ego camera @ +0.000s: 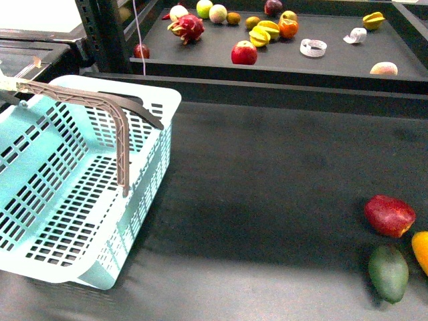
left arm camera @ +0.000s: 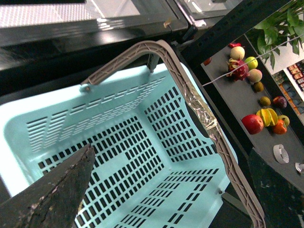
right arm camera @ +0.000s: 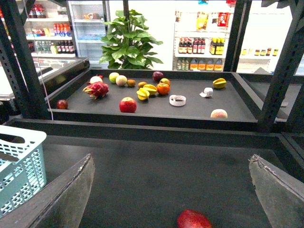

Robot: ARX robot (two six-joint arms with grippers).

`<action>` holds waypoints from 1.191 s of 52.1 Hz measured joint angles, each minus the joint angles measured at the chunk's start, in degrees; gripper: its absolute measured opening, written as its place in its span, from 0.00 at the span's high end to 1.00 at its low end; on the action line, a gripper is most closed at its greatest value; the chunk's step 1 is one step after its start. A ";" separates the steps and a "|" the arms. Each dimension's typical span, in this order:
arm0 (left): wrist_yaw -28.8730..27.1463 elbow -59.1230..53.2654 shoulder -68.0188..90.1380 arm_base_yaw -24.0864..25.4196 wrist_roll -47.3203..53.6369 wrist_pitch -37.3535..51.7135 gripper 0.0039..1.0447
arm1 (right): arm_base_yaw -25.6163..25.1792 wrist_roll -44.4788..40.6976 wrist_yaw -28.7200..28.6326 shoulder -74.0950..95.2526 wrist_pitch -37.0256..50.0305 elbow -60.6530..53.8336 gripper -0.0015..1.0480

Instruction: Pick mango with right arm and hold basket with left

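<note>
Mango: smooth, orange-yellow, cut off by frame edge, near right on table, beside green fruit and dark red fruit. Right hand spread open, empty. Left hand open over basket.

Turquoise basket left, mango (half-cropped) right
</note>
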 joint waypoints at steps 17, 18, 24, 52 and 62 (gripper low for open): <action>3.26 18.75 25.73 -2.91 -8.70 3.72 0.08 | 0.00 0.00 0.02 0.00 0.00 0.00 0.08; 3.41 19.56 26.56 -2.97 -8.85 3.69 0.08 | 0.00 0.00 0.02 0.00 0.00 0.00 0.08; 3.67 23.54 30.58 -3.39 -9.86 3.21 0.08 | 0.00 0.00 0.00 0.00 0.00 0.00 0.08; 3.93 33.83 40.98 -4.24 -11.58 1.62 0.32 | 0.00 0.00 0.02 0.00 0.00 0.00 0.08; 4.09 34.42 41.46 -4.57 -11.56 1.60 0.63 | 0.00 0.00 0.00 0.00 0.00 0.00 0.08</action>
